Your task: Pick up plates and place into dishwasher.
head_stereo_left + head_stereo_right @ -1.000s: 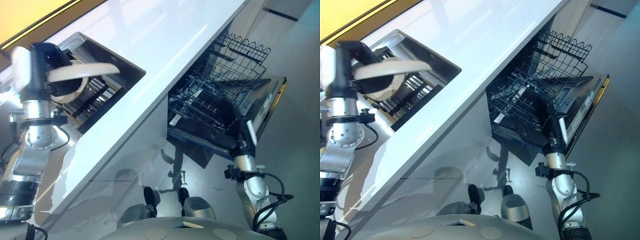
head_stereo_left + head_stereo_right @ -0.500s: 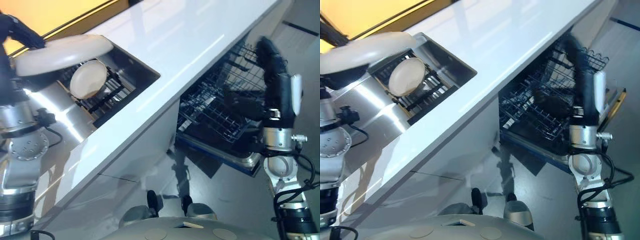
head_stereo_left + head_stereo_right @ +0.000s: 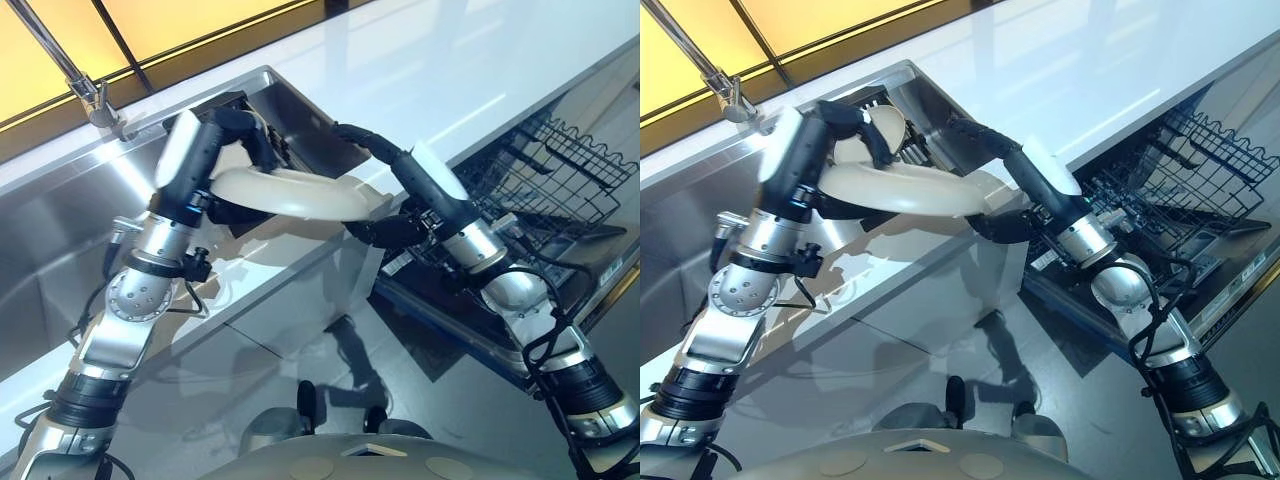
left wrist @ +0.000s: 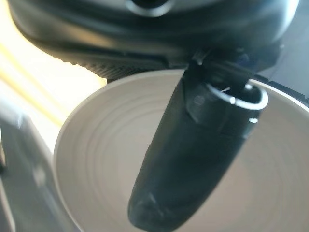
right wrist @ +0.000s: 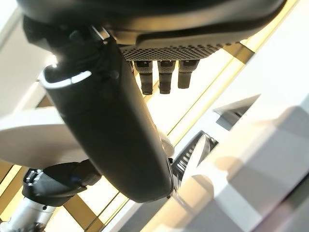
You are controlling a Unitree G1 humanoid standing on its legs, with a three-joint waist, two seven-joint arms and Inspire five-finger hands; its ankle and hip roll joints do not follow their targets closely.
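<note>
While left hand fingers clamp the plate, eye views show right hand open beside it.

Cream plate, round and shallow, held steeply tilted above the white worktop's front edge, left hand gripping one rim — right hand at the other — dishwasher rack open beside.
</note>
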